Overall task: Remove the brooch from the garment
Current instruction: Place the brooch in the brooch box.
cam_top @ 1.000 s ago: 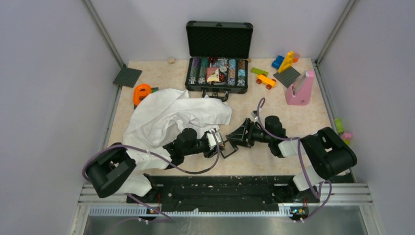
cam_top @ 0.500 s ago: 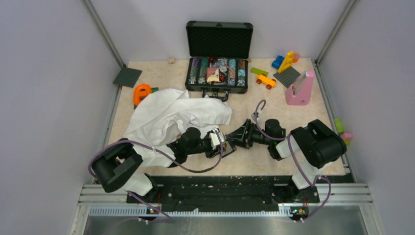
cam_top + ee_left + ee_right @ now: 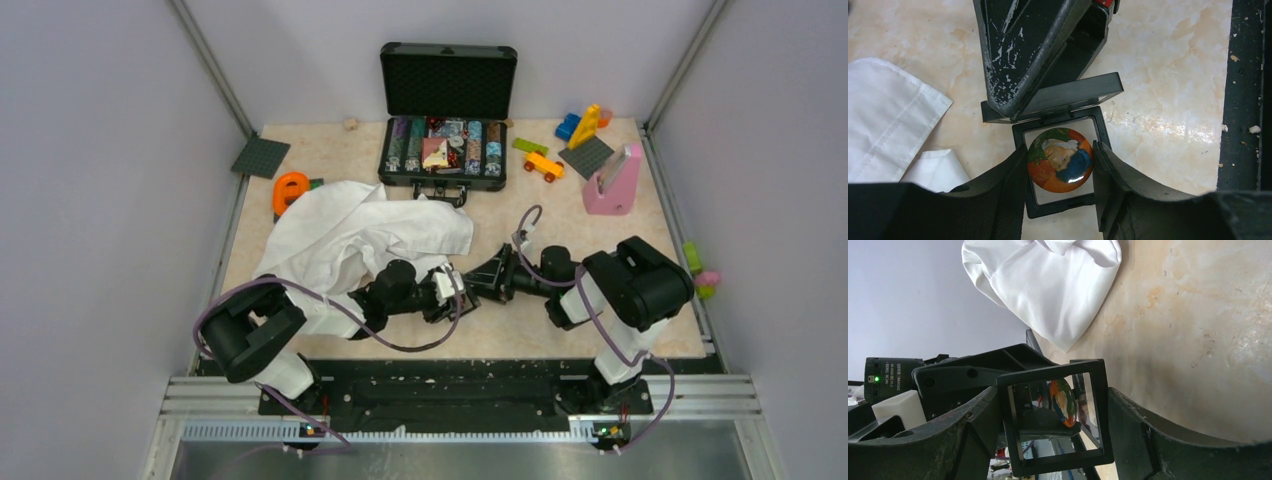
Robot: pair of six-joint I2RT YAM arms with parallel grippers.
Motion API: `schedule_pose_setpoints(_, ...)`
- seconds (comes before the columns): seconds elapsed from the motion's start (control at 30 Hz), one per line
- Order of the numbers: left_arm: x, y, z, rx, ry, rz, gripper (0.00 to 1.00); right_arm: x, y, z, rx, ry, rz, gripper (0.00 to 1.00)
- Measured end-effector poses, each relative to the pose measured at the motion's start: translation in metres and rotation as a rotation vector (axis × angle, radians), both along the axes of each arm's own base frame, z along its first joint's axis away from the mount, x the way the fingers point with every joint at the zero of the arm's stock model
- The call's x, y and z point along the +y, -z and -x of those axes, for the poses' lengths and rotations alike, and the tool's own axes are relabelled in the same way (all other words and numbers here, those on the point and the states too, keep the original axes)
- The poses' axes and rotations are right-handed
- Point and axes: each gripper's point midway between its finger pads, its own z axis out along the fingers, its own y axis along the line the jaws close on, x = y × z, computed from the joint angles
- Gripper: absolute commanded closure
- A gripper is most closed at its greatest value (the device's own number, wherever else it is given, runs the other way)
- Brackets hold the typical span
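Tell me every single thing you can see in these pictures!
Round orange, blue and green brooch: one, on the case's lower frame.
Black square hinged frame case: one, table centre, opened.
Crumpled white shirt: one, left.
Open black carry case: one, back, holding colourful pieces.
Orange ring-shaped object: one, back left.
Dark grey square plates: two, back left and back right.
Colourful toy blocks: several, back right.
Pink stand: one, right.
Beige marbled table: one.
Left end effector: black, pinching the brooch.
Right end effector: black, gripping the case's lid.
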Motion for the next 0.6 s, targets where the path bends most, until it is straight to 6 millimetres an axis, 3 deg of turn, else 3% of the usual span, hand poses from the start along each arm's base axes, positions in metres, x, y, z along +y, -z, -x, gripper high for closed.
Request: schedule_pose_setpoints(0.6, -0.0042, 0.0046, -0.0070, -0.014, -0.003, -0.022, 0.61, 0.0041, 0.0009, -0.0003, 0.004, -0.005, -0.039, 0.64)
